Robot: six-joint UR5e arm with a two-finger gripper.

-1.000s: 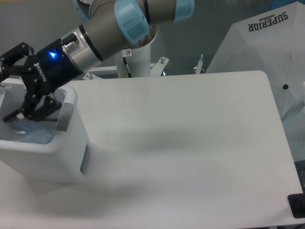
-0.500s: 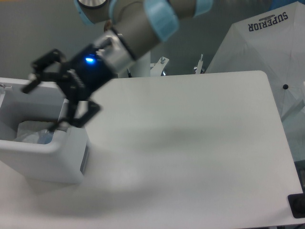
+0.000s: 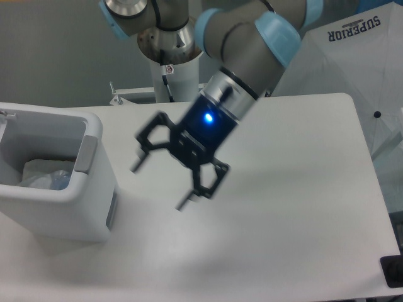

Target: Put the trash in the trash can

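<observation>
From the fixed camera, your gripper (image 3: 157,187) hangs over the middle of the table (image 3: 302,189), well apart from the trash can (image 3: 60,189). Its two fingers are spread wide and there is nothing between them. The picture is blurry there, so the fingertips look smeared.

The trash can sits at the left side of the table, to the left of the gripper as you look at it. Inside it you can see the trash (image 3: 47,177): a crumpled clear heap low in the white liner, with a bit of blue showing. You cannot tell the wrapper from the bottle in there, or which way the bottle's long side points.

No trash shows on the table top. So it looks like the job is done, and your next move needs no grab at all.
</observation>
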